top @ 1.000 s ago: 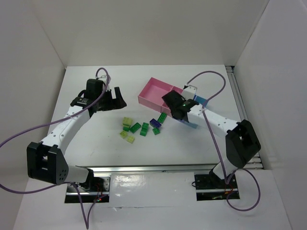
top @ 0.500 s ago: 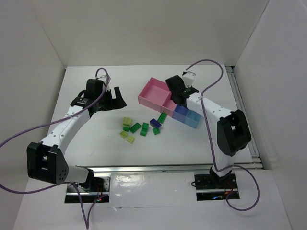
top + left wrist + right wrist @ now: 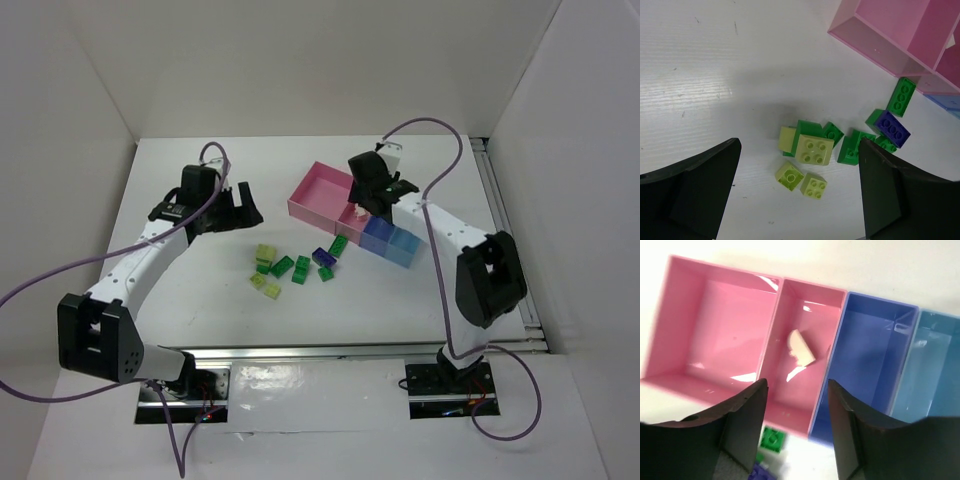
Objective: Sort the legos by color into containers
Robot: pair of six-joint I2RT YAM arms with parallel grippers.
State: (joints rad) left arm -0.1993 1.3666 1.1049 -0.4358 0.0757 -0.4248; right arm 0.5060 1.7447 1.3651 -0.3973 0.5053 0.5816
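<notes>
The legos (image 3: 295,264) lie in a loose cluster on the white table: yellow-green bricks (image 3: 814,149), dark green bricks (image 3: 901,96) and a dark blue brick (image 3: 893,128). A beige brick (image 3: 802,347) lies in the narrow pink bin (image 3: 790,405). The containers stand in a row: wide pink (image 3: 320,190), narrow pink (image 3: 352,222), blue (image 3: 378,235), light blue (image 3: 403,247). My right gripper (image 3: 368,196) hangs open and empty over the narrow pink bin (image 3: 797,385). My left gripper (image 3: 240,206) is open and empty, above and left of the cluster (image 3: 799,145).
A dark green brick (image 3: 772,438) and a dark blue one (image 3: 762,474) lie just outside the narrow pink bin's near wall. White walls enclose the table on three sides. A metal rail (image 3: 510,240) runs along the table's right edge.
My right gripper has swung from over the blue bins back and left to above the narrow pink bin. The left arm has not moved.
</notes>
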